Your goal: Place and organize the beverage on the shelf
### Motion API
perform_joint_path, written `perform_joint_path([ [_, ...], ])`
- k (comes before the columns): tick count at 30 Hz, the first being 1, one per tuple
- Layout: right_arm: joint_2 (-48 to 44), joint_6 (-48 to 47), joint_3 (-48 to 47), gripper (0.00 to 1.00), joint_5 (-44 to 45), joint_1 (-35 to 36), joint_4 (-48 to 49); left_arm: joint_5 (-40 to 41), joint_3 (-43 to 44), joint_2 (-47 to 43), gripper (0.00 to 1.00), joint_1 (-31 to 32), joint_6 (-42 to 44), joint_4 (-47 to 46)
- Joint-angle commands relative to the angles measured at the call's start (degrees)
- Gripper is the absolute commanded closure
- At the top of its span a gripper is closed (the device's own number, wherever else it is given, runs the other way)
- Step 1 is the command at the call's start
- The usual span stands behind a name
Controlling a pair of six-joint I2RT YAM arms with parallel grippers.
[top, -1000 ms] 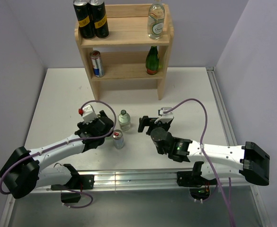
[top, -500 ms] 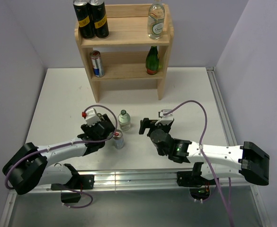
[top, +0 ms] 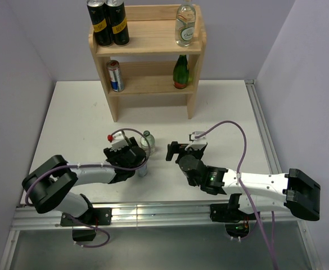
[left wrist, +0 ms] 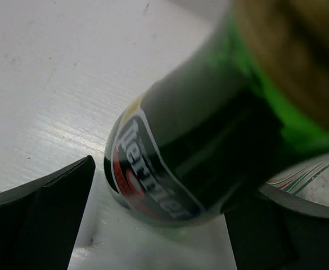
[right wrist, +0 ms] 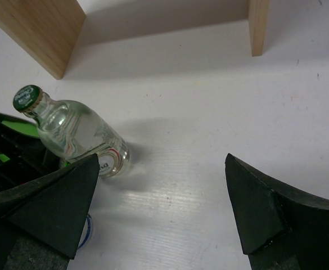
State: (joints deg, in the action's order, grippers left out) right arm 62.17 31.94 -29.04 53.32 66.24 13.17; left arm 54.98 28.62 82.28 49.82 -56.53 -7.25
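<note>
Across most of the top view, a white table [top: 226, 112]. At upper centre, against its far edge, the shelf [top: 150, 31] of pale wood: on the top tier, two black cans [top: 108, 22] side by side at left and a tall clear bottle [top: 185, 25] at right; on the middle tier, a silver-and-blue can [top: 115, 76] at left and a green bottle [top: 180, 72] at right, all upright. Below centre, left gripper [top: 140, 163] set around a green Perrier drink [left wrist: 198, 152], jaws apart; in the left wrist view, a strip of bare table between the left-hand finger [left wrist: 40, 219] and the drink, contact on the other side impossible to tell. Just right of centre, right gripper [top: 172, 150], jaws spread wide with only table between them, facing the shelf's side panels. Between the two grippers and slightly higher in frame, a small clear bottle [top: 147, 142] with a green cap, upright, just beside the Perrier drink, well short of the shelf.
</note>
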Motion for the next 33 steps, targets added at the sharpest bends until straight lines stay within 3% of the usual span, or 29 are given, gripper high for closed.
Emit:
perform_joint_path([
  [1, -1.6, 1.5, 1.1, 0.0, 1.6, 0.5, 2.0, 6.2, 2.6, 3.4, 0.04, 2.0, -1.8, 4.2],
  [14, -1.9, 0.9, 2.1, 0.0, 1.4, 0.3, 3.5, 10.6, 5.7, 12.2, 0.09, 2.3, 6.2, -4.5],
  [21, -0.3, 0.8, 1.9, 0.0, 0.7, 0.3, 4.2, 12.9, 5.7, 14.0, 0.11, 2.3, 4.1, -5.0],
  [25, 0.8, 0.8, 1.3, 0.0, 0.4, 0.2, 4.4, 14.5, 5.4, 13.4, 0.31, 2.3, -0.1, -3.0],
  [33, 2.3, 0.0, 0.4, 0.0, 0.1, 0.2, 4.7, 15.4, 6.0, 13.9, 0.51, 2.4, -2.9, -0.2],
])
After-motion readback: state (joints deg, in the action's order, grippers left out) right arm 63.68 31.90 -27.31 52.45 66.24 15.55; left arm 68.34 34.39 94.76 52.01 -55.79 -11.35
